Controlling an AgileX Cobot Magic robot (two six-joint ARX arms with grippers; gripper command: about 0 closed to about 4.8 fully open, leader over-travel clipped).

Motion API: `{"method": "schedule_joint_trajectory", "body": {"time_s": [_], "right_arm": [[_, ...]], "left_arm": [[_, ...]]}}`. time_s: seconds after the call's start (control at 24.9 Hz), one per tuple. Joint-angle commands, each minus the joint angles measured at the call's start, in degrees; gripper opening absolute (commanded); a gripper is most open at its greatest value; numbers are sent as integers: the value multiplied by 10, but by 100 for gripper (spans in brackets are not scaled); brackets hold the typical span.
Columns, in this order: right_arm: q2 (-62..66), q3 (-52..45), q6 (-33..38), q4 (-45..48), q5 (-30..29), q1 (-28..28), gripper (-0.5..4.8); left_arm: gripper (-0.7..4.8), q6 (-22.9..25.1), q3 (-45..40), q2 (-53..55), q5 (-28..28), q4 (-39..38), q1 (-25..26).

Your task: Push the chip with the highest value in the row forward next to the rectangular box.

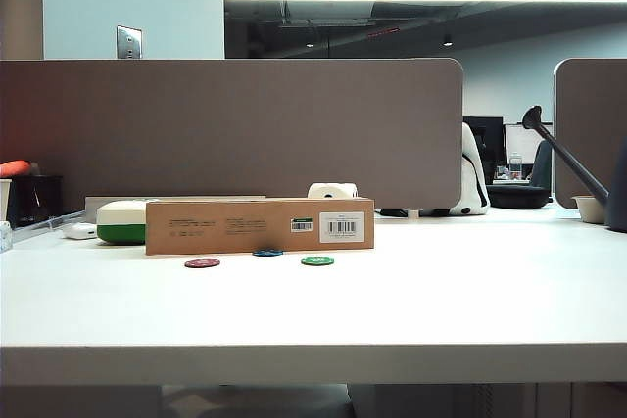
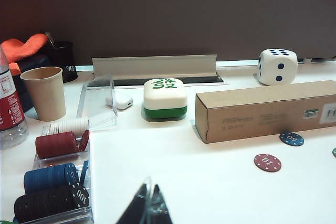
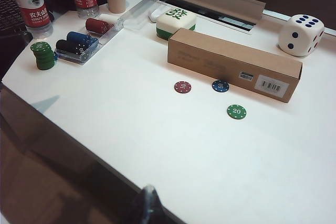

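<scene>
The blue chip lies on the counter just beside the box, ahead of the red chip and green chip; the push looks all but done. Any last nudge wants a flat, gentle touch so the chip neither rides under the box nor shifts it. A clear tray holds stacked red, blue and dark chips. The left gripper, jaws together, and right gripper, jaws also together, hang well back.
</scene>
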Motion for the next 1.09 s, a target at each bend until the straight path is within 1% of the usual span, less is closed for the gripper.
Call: {"method": "schedule_joint_trajectory", "body": {"time_s": [0.04, 0.24, 1.09], "right_arm": [[0, 3, 2, 5, 4, 0, -9], [0, 3, 2, 5, 4, 0, -9], [0, 3, 2, 5, 4, 0, -9]], "left_arm": [[-5, -6, 2, 0, -2, 5, -1], [-5, -22, 2, 0, -2, 5, 0], [-5, -22, 2, 0, 3, 5, 0]]}}
